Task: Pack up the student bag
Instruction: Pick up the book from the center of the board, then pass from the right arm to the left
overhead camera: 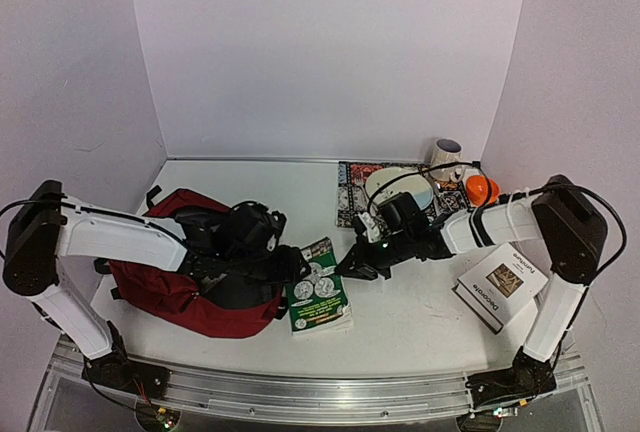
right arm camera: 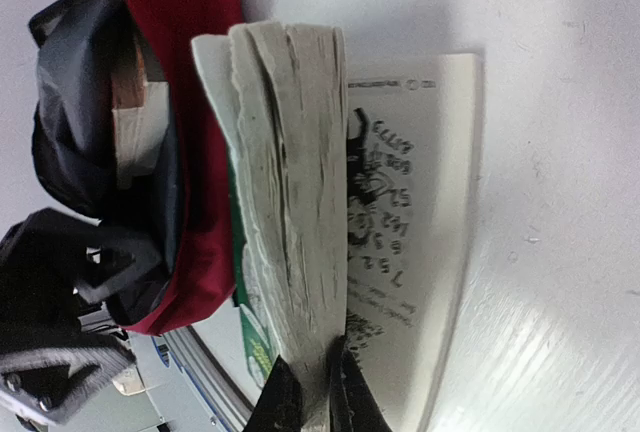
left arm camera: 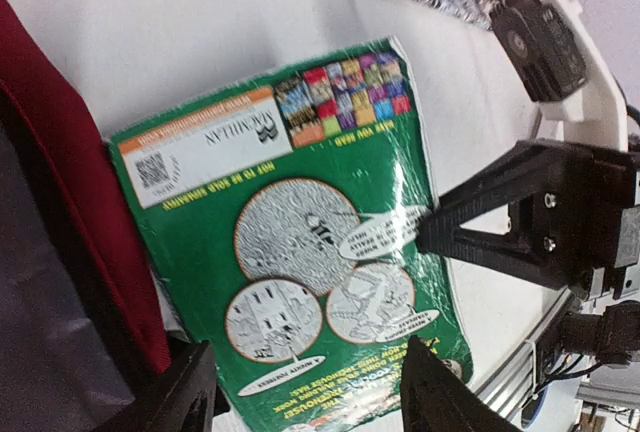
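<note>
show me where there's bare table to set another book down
Bare white table lies between the green paperback book and the white softcover book, and along the far edge behind the dark red fabric backpack. The far right corner, around the white round plate, is crowded.

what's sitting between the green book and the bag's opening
No loose thing. The green book lies right against the student bag, its edge at the red rim. Only the left end effector sits at the mouth there, open, fingers either side of the book's end. The right end effector pinches the book's pages.
</note>
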`<state>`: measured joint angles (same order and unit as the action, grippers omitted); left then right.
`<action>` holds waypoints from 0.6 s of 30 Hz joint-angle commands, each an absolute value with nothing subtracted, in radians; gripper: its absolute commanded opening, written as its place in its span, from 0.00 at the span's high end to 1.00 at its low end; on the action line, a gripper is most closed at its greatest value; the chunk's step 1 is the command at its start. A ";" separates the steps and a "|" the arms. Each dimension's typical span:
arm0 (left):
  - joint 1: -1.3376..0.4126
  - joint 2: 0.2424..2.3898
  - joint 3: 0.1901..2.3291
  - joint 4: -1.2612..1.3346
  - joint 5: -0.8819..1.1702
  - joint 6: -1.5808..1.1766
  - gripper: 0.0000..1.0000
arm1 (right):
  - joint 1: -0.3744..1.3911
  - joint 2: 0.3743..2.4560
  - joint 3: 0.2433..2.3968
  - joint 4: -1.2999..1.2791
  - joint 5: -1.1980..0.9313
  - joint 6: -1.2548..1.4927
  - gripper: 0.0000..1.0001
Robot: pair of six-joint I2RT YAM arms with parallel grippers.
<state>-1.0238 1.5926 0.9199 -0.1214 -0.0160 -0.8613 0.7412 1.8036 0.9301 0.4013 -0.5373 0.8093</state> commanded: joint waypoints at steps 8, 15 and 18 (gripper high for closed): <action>-0.877 1.397 0.799 0.081 0.079 -0.916 0.15 | 0.690 1.511 0.894 0.482 -0.610 0.773 1.00; -0.853 1.375 0.768 0.179 0.153 -0.918 0.08 | 0.671 1.423 0.868 0.546 -0.659 0.784 1.00; -0.851 1.381 0.772 0.225 0.194 -0.921 0.08 | 0.671 1.415 0.860 0.615 -0.703 0.811 1.00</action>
<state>-0.8621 1.4178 0.7707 0.1010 0.1210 -0.9174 0.6703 1.4780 0.8557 0.4407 -0.5943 0.7862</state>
